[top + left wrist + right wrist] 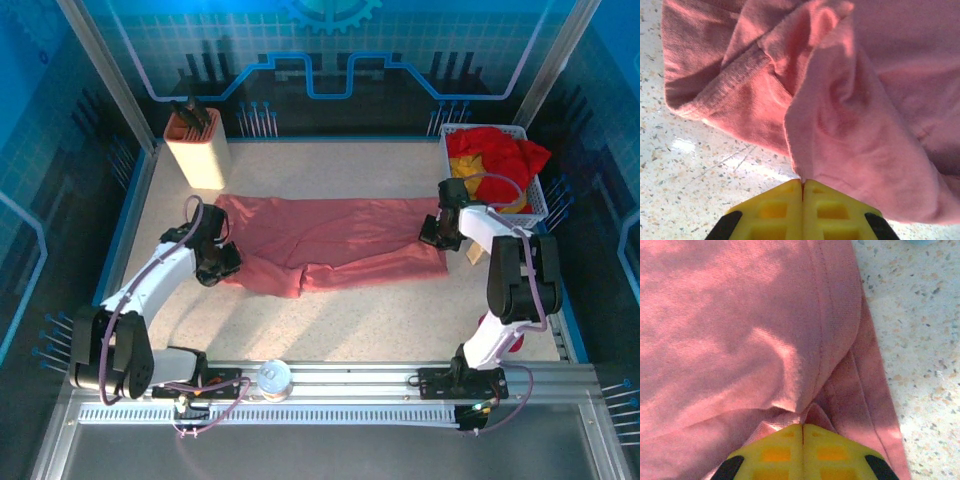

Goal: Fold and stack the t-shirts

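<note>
Cloth is pinched at both ends from where I stand: the salmon-pink t-shirt (pixel 330 240) lies spread sideways across the middle of the table (pixel 330 330), and each arm has hold of one end. The left gripper (pixel 222 262) sits at the shirt's left end, its yellow jaws pressed together on a bunched fold by the ribbed hem. The right gripper (pixel 437 235) is at the right end, jaws likewise closed with a tuck of fabric between them, beside a stitched edge. The near edge of the shirt is rumpled and partly doubled over towards the middle.

I'd call this a later fold of the first shirt, both corners gripped and ready to be carried. The next move calls for the two arms to lift and travel together, keeping the cloth taut so the fold lands straight. A red shirt (pixel 495 155) and a yellow shirt (pixel 515 205) wait heaped in the mesh basket (pixel 541 200) at the far right corner
</note>
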